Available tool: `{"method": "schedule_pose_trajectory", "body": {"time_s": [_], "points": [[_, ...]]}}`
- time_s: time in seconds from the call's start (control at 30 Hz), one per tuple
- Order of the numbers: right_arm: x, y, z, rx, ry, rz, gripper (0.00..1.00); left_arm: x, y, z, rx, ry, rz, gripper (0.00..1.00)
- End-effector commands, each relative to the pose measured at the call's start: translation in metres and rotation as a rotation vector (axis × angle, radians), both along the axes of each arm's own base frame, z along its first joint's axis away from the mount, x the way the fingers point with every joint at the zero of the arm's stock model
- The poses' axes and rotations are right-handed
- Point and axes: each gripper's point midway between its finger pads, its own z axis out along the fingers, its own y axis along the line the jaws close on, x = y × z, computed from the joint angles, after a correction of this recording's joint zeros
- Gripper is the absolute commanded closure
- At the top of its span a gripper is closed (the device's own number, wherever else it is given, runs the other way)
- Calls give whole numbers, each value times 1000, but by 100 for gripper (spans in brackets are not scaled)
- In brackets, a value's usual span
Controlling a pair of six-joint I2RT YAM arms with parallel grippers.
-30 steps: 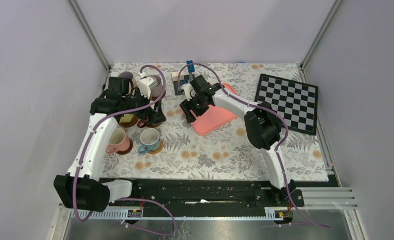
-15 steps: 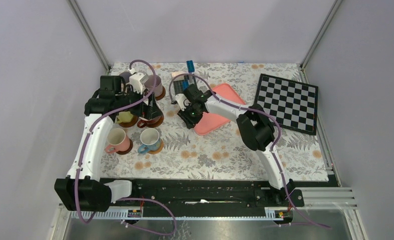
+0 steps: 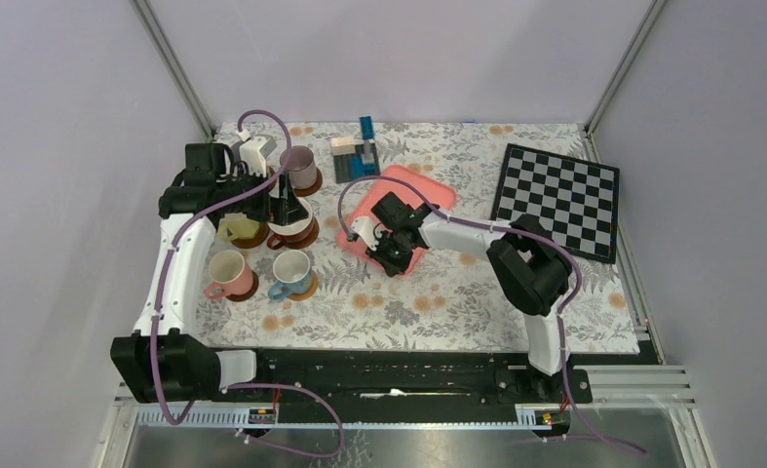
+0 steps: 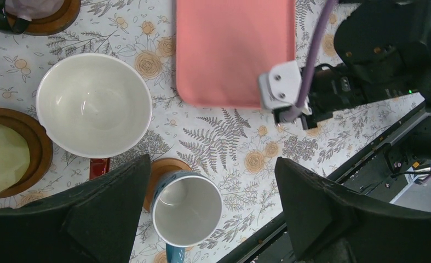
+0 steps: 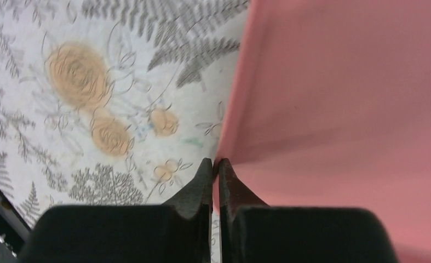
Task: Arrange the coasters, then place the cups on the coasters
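Several cups stand at the left on brown coasters: mauve (image 3: 301,168), yellow (image 3: 241,227), wide white (image 3: 289,230), salmon pink (image 3: 225,272) and light blue (image 3: 289,270). My left gripper (image 3: 286,203) hangs open above them, holding nothing. From the left wrist its jaws (image 4: 213,162) frame the light blue cup (image 4: 187,217) on an orange-brown coaster (image 4: 162,169), with the white cup (image 4: 92,104) beyond. My right gripper (image 3: 396,257) sits low at the pink tray's (image 3: 410,200) near edge. Its fingers (image 5: 214,163) are shut, with a sliver of the tray's rim (image 5: 333,98) between them.
A chessboard (image 3: 559,198) lies at the back right. A small block stack with a blue piece (image 3: 356,154) stands behind the tray. The black rail (image 3: 389,375) with the arm bases runs along the near edge. Enclosure walls close in both sides.
My right gripper swung from the tray's far left side to its near edge and closed there. The left gripper drew back and left, staying open.
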Motion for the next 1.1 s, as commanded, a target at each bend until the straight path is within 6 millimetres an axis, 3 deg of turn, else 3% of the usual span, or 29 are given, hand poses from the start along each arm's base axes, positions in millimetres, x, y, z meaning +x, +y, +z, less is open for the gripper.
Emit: {"method": "schedule_pose_trajectory", "body": {"time_s": [0.0, 0.33, 0.6, 0.83, 1.07], "points": [[-46, -22, -11, -58, 71, 140, 100, 10, -3, 20, -37, -69, -13, 10], [-76, -49, -14, -101, 124, 201, 100, 11, 3, 16, -34, -64, -4, 10], [-93, -55, -14, -98, 134, 261, 100, 9, 5, 13, -26, -67, -8, 10], [-96, -61, -9, -90, 107, 318, 100, 7, 7, 10, -19, -63, -11, 10], [-74, -59, -18, -138, 29, 374, 100, 7, 7, 7, -20, -57, -16, 10]]}}
